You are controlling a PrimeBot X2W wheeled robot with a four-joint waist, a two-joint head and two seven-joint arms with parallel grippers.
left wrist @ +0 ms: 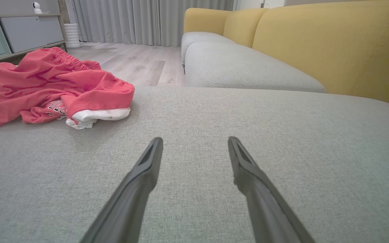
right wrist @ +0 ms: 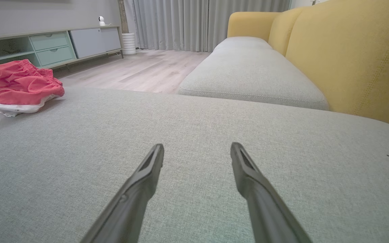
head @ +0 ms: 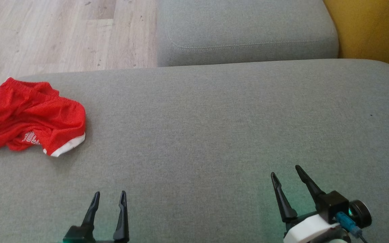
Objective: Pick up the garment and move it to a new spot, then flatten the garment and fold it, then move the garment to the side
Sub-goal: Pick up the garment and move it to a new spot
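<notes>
One red garment (head: 29,116), perhaps shorts, lay crumpled at nine o'clock on the grey cushion (head: 214,135); the left gripper (head: 110,193) and right gripper (head: 285,170) had fingers spread wide.

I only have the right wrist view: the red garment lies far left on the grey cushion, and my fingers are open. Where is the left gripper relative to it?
Observer: The left gripper, open, is at the near side of the cushion. The garment lies ahead and to its left, untouched.
Operator: Which arm is closer?
Observer: The left. In the head view the right gripper is well over to the right.
Operator: Anything on the cloth hidden from me?
Observer: There is white lettering on a fold, beside the white hem.
</notes>
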